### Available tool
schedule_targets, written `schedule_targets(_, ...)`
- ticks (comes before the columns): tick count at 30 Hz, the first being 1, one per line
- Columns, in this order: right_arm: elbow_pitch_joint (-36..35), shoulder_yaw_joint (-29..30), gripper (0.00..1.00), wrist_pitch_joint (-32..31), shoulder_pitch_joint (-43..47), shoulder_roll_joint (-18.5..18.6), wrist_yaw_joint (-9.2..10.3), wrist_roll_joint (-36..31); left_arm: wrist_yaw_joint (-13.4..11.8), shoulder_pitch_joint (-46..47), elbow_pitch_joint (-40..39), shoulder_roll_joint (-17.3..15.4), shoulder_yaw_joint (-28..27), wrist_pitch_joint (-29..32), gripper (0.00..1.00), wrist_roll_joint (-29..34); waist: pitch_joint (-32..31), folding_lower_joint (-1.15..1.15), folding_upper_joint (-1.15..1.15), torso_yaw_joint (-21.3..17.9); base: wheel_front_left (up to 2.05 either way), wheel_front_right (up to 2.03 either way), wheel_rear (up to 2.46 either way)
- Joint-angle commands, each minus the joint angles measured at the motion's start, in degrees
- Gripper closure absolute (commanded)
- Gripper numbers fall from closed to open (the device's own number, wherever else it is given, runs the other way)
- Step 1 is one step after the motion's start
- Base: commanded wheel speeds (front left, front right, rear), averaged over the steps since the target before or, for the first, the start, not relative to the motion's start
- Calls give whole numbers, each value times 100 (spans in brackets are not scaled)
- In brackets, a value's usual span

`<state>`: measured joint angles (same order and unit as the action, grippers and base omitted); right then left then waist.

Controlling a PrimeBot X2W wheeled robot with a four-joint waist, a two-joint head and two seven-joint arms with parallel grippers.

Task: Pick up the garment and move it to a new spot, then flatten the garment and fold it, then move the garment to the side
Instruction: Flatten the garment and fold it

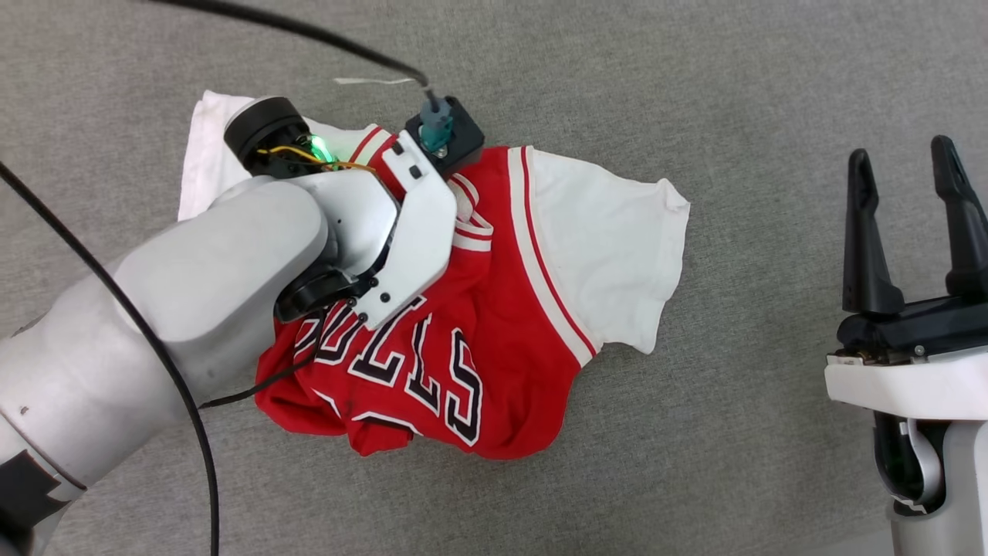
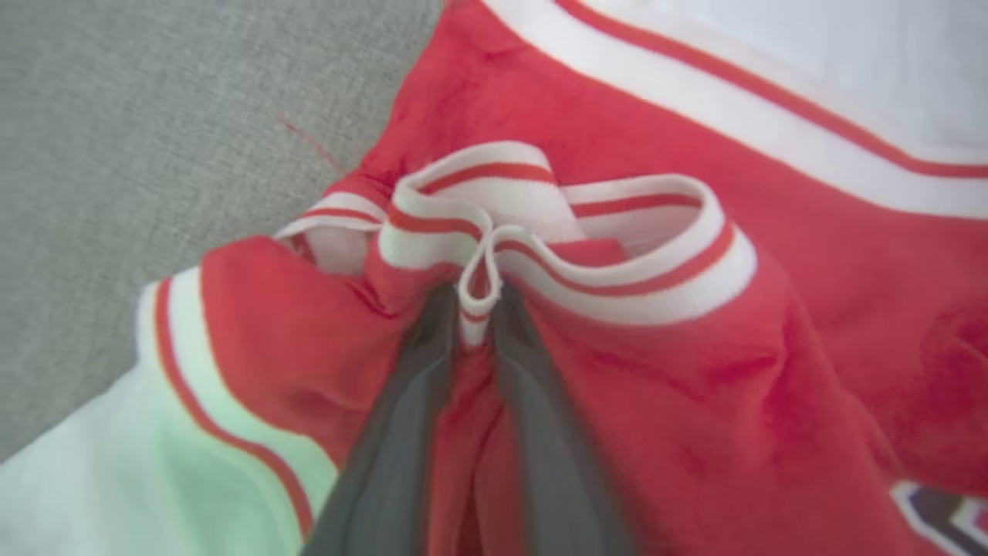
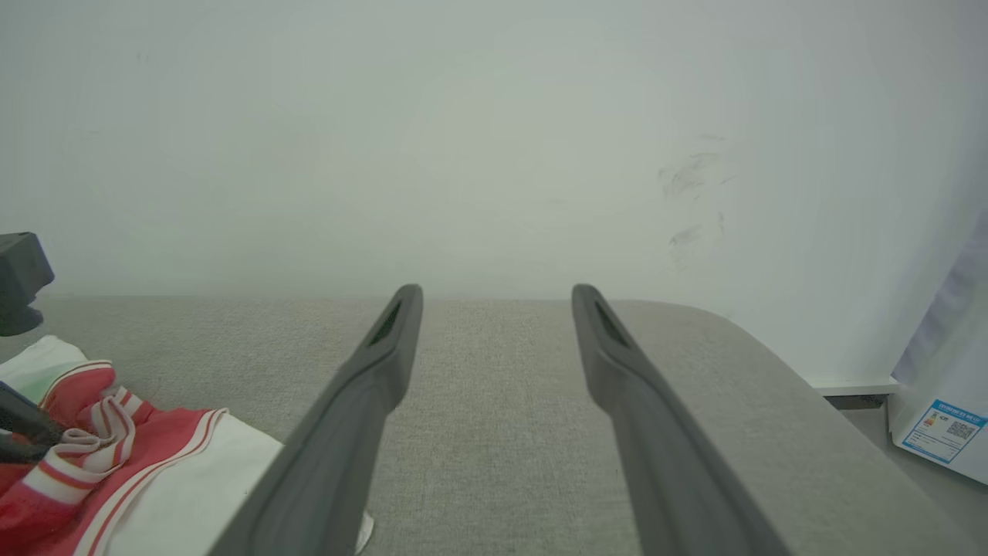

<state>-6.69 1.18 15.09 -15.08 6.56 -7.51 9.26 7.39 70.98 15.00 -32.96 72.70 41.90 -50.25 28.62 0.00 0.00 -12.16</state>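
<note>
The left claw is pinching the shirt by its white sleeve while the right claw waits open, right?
Not the sleeve: the left wrist view shows the left gripper pinching the striped neck trim of the garment. The right gripper does wait open.

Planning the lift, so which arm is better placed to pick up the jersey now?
Probably left. The left gripper pinches the garment by its striped collar; the right gripper hangs open off to the side, clear of it.

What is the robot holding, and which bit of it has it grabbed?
The left gripper pinches the garment by a fold of its striped collar, close to the fingertips. The right gripper is open and holds nothing.
</note>
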Motion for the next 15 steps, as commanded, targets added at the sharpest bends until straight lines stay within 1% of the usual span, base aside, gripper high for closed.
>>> schedule_targets(1, 16, 41, 0, 11, 29, -26, 4, 3, 3, -91, 69, 10, 110, -115, 0, -29, -75, 0, 0, 51, 0, 0, 0)
schedule_targets(3, 24, 74, 0, 11, 81, -25, 4, -3, 3, 107, 42, -33, 81, -356, 0, -92, -169, 0, 0, 113, 0, 0, 0)
schedule_targets(8, 21, 106, 0, 11, 178, -33, 4, -11, 2, 625, 81, -266, 63, -860, 0, -613, -380, 0, 0, 289, 0, 0, 0)
schedule_targets(12, 12, 60, 0, 11, 188, -31, 4, 0, 2, 1065, 191, -544, 57, -995, 0, -836, -444, 0, 0, 338, 0, 0, 0)
schedule_targets(15, -18, 22, 0, 11, 169, -18, 4, 2, 2, 1363, 446, -738, 43, -943, 0, -1023, -415, 0, 0, 338, 0, 0, 0)
